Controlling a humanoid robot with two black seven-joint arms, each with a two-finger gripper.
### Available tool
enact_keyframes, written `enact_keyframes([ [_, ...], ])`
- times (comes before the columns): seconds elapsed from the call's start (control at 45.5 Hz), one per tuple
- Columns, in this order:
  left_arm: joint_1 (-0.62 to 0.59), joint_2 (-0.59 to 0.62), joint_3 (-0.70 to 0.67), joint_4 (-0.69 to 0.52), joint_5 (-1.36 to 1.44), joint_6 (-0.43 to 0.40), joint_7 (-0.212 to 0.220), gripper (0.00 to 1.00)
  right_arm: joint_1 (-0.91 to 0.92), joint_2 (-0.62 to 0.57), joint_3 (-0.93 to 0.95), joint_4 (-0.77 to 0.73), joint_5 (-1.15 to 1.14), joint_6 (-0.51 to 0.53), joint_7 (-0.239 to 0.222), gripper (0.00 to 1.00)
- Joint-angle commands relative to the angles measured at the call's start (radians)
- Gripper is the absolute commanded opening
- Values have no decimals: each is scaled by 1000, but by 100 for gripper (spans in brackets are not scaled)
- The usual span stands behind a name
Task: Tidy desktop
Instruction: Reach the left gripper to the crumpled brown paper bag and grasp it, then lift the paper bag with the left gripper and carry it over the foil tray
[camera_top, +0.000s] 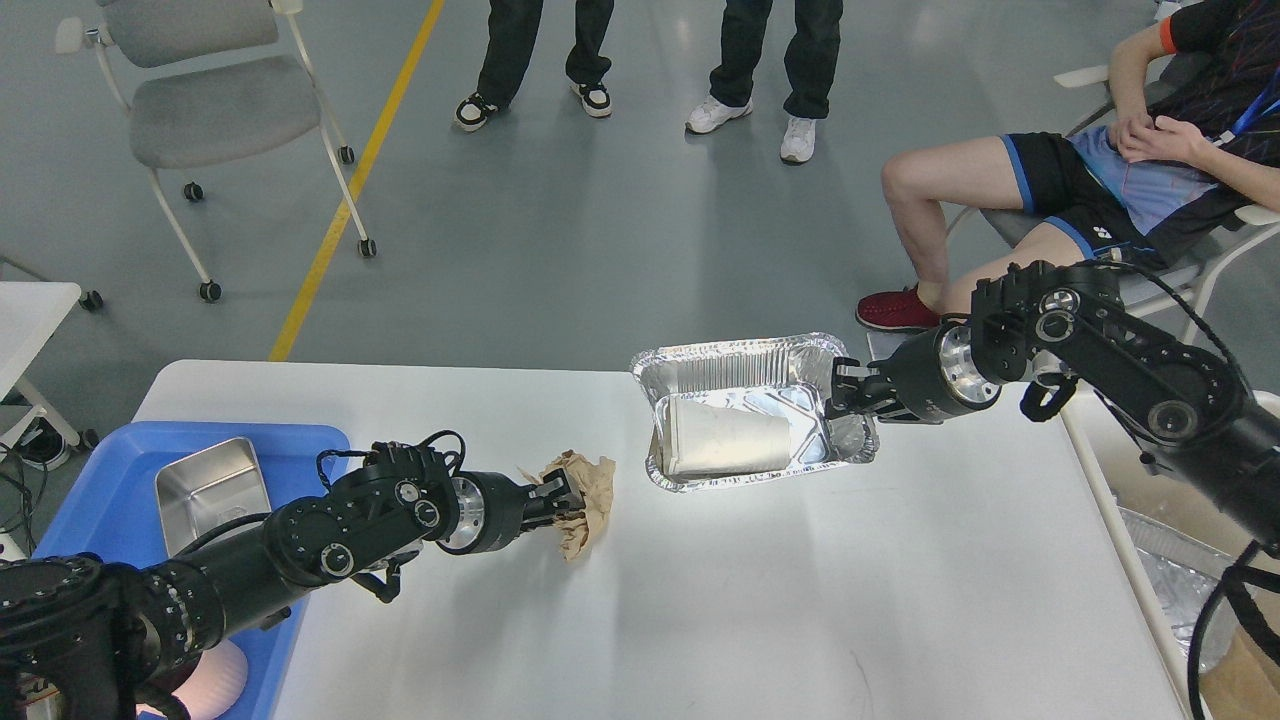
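Note:
A crumpled brown paper ball (592, 488) sits left of centre on the white desktop (760, 600). My left gripper (562, 502) reaches in from the left and is shut on the ball's left side. A foil tray (745, 375) at the far middle holds a white paper cup (725, 438) lying on its side. My right gripper (842, 393) comes in from the right and is shut on the tray's right rim.
A blue tray (90, 500) at the left edge holds a steel pan (205, 482); a pink cup (218, 680) shows under my left arm. A bin with foil trays (1160, 570) stands off the right edge. People and a chair (215, 110) are beyond the table.

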Motion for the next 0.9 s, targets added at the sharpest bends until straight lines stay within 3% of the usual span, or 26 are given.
enact_keyframes([
  [0.0, 1, -1, 0, 0, 0, 0, -34, 1, 0, 0, 0, 1, 0, 0, 0, 0],
  [0.418, -60, 58, 0, -47, 8, -20, -69, 0, -1, -1, 0, 8, 0, -1, 0, 0],
  [0.704, -160, 446, 0, -491, 5, -78, -9, 0, -1, -12, 0, 8, 0, 0, 0, 0],
  [0.88, -187, 676, -3, -692, 0, -114, -6, 0, -7, -11, 0, 8, 0, 0, 0, 0],
])
